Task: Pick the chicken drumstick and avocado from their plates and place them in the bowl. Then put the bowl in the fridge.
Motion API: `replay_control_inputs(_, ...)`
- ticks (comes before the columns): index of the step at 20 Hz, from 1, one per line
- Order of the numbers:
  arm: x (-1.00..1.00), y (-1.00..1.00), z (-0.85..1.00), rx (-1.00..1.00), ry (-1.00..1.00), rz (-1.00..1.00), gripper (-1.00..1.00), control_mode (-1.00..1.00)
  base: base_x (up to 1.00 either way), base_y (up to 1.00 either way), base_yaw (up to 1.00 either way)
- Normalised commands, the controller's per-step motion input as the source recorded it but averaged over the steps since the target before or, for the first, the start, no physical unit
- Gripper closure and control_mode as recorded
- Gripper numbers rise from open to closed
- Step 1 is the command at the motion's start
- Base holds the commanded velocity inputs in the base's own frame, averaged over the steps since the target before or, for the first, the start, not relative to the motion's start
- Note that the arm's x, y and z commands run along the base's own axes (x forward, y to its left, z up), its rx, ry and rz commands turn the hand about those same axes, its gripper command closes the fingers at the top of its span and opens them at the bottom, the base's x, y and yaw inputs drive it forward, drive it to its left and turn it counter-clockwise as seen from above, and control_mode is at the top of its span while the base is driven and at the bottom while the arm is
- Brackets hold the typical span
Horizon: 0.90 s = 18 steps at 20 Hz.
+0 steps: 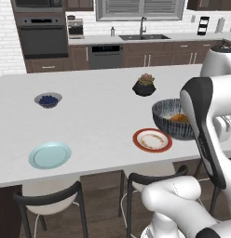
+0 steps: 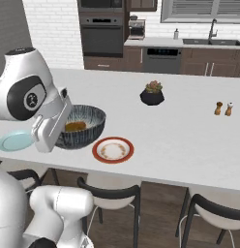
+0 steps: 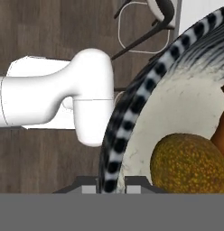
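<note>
Both plates, the blue plate (image 1: 50, 155) at lower left and the orange-rimmed plate (image 1: 152, 140), lie bare. The avocado (image 3: 188, 163) and drumstick (image 3: 221, 131) sit in the bowl (image 1: 169, 122) above the table (image 1: 98, 116). The end effector (image 3: 110, 184) straddles the bowl's rim, apparently gripping it; the fridge trip remains.

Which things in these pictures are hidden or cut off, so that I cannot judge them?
- Pincer: hand view, tips cut by the bottom edge, straddling the rim of the deep patterned blue-grey bowl.
- Orange-brown chicken drumstick: hand view, cut by the right edge.
- Bowl's right side: left base view, behind the arm.
</note>
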Motion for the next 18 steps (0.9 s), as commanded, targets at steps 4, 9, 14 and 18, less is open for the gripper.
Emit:
replay_control_inputs(4, 0.0, 0.15, 0.0, -0.01, 0.06, 0.0, 1.0, -1.0, 0.0, 0.0, 0.0)
replay_control_inputs(9, 0.0, 0.0, 0.0, 0.0, 0.0, 0.0, 1.0, 1.0, -0.25, -0.07, -0.06)
replay_control_inputs(14, 0.0, 0.0, 0.0, 0.0, 0.0, 0.0, 1.0, 1.0, -0.94, -0.11, -0.61)
replay_control_inputs(18, 0.0, 0.0, 0.0, 0.0, 0.0, 0.0, 1.0, 1.0, -0.53, 0.0, -0.86)
